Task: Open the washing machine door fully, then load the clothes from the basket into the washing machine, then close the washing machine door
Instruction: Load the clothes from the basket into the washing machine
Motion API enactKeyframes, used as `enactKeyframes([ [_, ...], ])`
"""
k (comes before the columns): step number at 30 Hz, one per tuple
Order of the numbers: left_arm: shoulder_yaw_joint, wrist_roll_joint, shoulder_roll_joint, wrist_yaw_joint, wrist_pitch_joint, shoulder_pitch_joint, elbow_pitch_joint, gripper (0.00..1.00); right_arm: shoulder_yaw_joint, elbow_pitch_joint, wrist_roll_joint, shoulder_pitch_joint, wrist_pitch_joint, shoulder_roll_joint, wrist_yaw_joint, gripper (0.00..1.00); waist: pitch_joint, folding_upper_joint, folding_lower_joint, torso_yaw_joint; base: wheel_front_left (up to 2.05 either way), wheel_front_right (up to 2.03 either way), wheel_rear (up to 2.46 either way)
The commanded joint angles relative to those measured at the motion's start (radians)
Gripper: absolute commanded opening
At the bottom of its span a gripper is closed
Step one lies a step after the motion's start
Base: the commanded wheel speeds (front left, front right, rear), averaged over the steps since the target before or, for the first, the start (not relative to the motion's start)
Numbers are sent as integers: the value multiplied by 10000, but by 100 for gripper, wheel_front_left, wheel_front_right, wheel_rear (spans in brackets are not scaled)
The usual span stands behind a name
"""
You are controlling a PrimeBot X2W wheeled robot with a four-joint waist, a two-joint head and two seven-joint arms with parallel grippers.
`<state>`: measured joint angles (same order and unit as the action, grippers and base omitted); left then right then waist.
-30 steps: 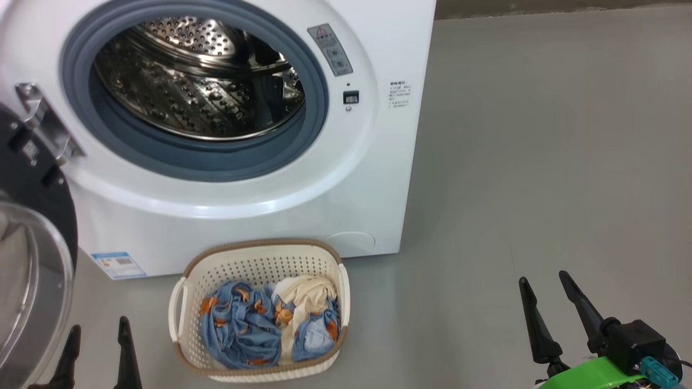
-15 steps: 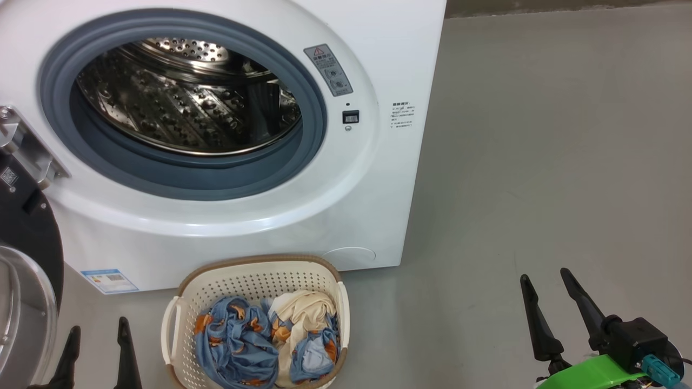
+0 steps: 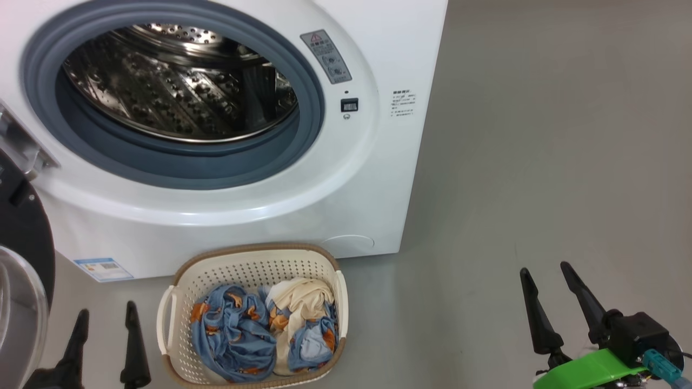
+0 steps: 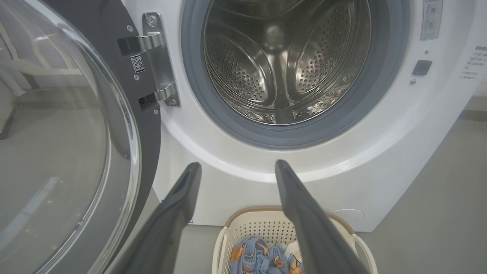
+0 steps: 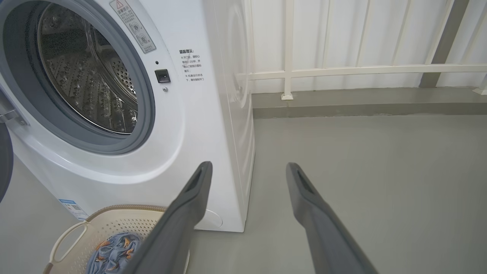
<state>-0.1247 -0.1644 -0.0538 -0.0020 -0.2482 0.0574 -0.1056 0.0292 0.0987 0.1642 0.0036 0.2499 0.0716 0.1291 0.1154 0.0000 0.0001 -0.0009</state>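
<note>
The white washing machine [image 3: 378,178] stands open, its steel drum [image 3: 178,81] bare inside a grey-blue gasket. The washing machine door [image 3: 21,270] hangs swung out at the left edge, black rim and clear glass bowl [image 4: 57,152]. On the floor before the machine sits the basket [image 3: 254,265], holding the clothes [image 3: 238,335]: blue fabric with orange figures and a cream piece. My left gripper [image 3: 106,314] is open, just left of the basket. My right gripper [image 3: 545,268] is open over bare floor, well right of it. Both hold nothing.
Grey floor [image 3: 540,135] stretches right of the machine. A white railing [image 5: 342,70] on a raised kerb runs behind it in the right wrist view. A small blue label [image 3: 102,268] is stuck low on the machine's front.
The head camera has shifted, so the whole picture slid; the door now shows less at the left edge. Both grippers stay open and are moving. Basket and clothes unmoved.
</note>
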Motion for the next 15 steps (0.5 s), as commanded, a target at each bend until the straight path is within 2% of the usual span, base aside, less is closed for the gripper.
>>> enactKeyframes([
  [1, -248, -77, -109, -67, -135, -463, 155, 100, -257, -304, 35, -397, 118, 92, 16, 100, 185, 0, -1, -28, 0, 0, 0],
  [15, 352, -14, -134, -482, -135, -2354, -828, 100, -401, -447, -36, -1078, 118, 89, 16, 100, 2196, 0, -1, -114, 0, 0, 0],
])
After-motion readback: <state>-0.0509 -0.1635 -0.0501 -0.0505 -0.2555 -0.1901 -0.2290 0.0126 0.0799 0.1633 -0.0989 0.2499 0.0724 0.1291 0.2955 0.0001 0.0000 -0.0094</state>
